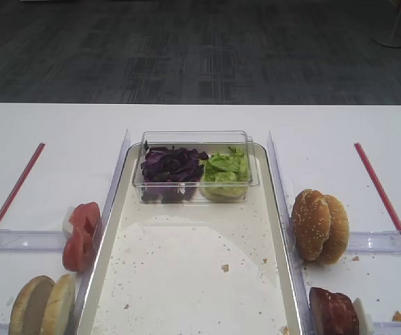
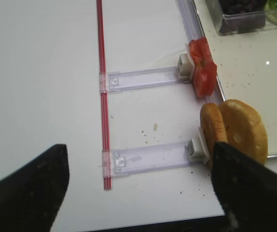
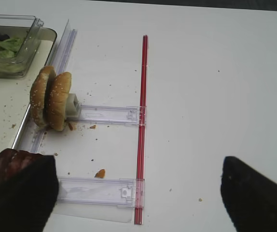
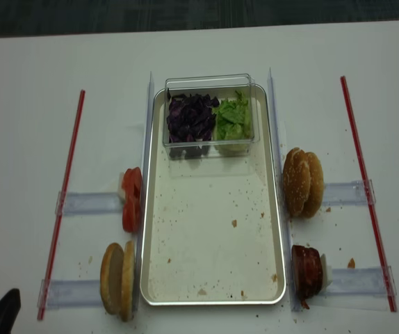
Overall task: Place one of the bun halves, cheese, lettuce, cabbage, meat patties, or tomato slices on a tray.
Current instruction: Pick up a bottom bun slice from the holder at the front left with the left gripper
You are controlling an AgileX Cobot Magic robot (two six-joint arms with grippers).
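Note:
The silver tray [image 1: 186, 279] [image 4: 213, 236] lies mid-table, its floor bare but for crumbs. At its far end a clear box holds purple cabbage [image 1: 169, 167] and green lettuce [image 1: 225, 167]. Left of the tray, plain bun halves [image 1: 43, 305] [image 2: 235, 130] and tomato slices [image 1: 82, 235] [image 2: 202, 67] stand on edge. Meat patties [image 1: 333, 312] [image 3: 10, 164] stand to its right. Cheese is out of view. My left gripper [image 2: 138, 193] is open over bare table, its right finger beside the bun halves. My right gripper [image 3: 138, 193] is open and empty, right of the patties.
Sesame-seeded buns [image 1: 319, 225] [image 3: 50, 99] stand on edge right of the tray. Clear plastic rails [image 2: 148, 159] [image 3: 95, 191] run from the tray's sides out to red strips [image 1: 12, 192] [image 1: 385, 202]. The near table edge lies just behind my left gripper.

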